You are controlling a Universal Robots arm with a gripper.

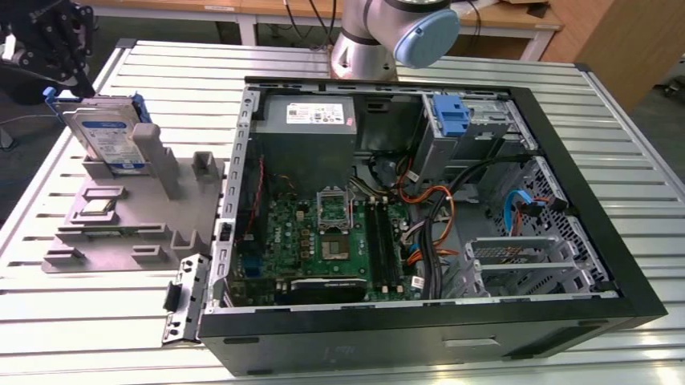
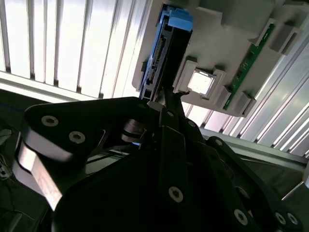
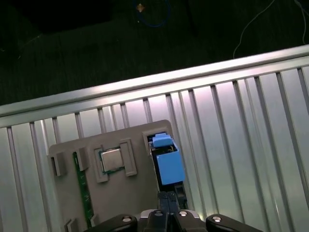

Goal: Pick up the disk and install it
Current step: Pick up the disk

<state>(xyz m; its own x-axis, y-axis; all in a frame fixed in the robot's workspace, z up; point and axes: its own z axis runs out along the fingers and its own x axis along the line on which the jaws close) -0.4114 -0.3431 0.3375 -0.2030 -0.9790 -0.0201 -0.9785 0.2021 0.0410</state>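
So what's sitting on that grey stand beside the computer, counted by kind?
Disk: 1
Chip: 1
Green board: 1
Total: 3

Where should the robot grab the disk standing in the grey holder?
Probably by its top edge, from straight above, pinching the two flat faces. The disk stands upright on edge in the holder, which hides its bottom, so only the upper part is free.
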